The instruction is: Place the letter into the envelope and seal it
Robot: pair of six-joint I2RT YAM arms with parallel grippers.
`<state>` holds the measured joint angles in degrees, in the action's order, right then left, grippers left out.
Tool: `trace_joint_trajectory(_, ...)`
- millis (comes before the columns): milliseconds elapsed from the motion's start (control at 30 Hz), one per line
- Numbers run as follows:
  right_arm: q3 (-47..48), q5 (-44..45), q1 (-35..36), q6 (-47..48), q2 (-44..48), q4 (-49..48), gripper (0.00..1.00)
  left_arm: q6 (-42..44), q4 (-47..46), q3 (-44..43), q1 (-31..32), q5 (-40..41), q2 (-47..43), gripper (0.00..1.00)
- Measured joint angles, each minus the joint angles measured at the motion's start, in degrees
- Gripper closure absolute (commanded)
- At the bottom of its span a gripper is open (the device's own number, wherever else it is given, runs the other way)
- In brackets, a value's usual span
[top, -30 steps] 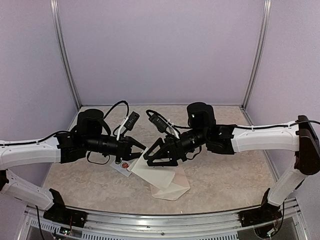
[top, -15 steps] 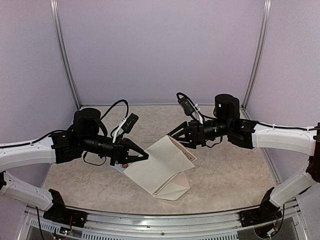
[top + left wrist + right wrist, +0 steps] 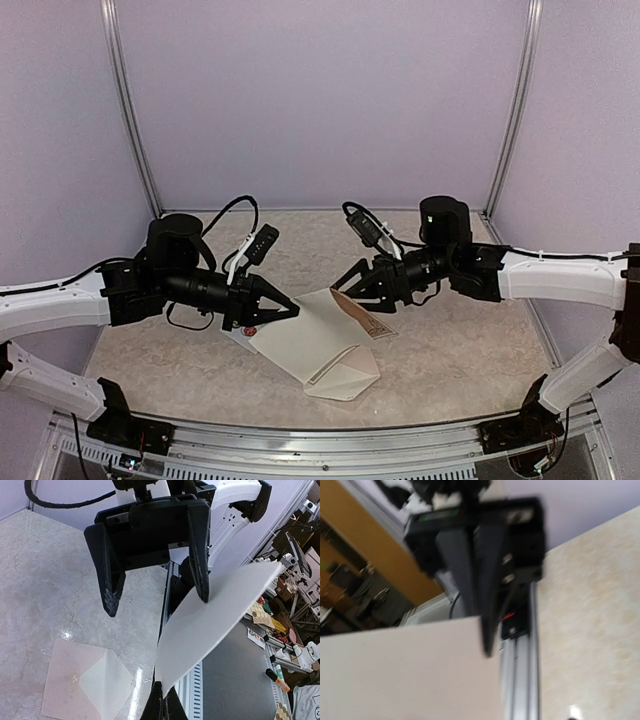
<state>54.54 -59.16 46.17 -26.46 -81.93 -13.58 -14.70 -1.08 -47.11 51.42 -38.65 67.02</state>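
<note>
The envelope [image 3: 82, 682] lies flat on the glossy marbled table [image 3: 35, 570], beneath the fingers and on my side of them, its triangular flap showing. Above it my left gripper [image 3: 161, 692] is pinched tight on one edge of the letter [image 3: 210, 615]. The sheet slopes up to the right gripper [image 3: 157, 605], which gapes wide with one finger at the far edge. I'd close there before lowering. The sheet looks thin, plain-backed and fairly stiff, and bigger than the envelope, so I reckon it needs folding.

White sticker strip [image 3: 242, 336] on beige marbled table [image 3: 455, 345]
</note>
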Motion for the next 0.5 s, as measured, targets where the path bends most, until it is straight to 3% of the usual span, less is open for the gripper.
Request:
trace_joint_trajectory(233,0.07,-1.62,4.92,-0.02,-2.69,-0.39,0.34,-0.33,-1.16,0.00,0.00,0.57,0.00,1.00)
trace_joint_trajectory(500,1.27,-2.95,6.93,-1.33,-7.50,-2.67,0.44,-0.46,-1.53,-0.09,0.02,0.50,0.00,1.00)
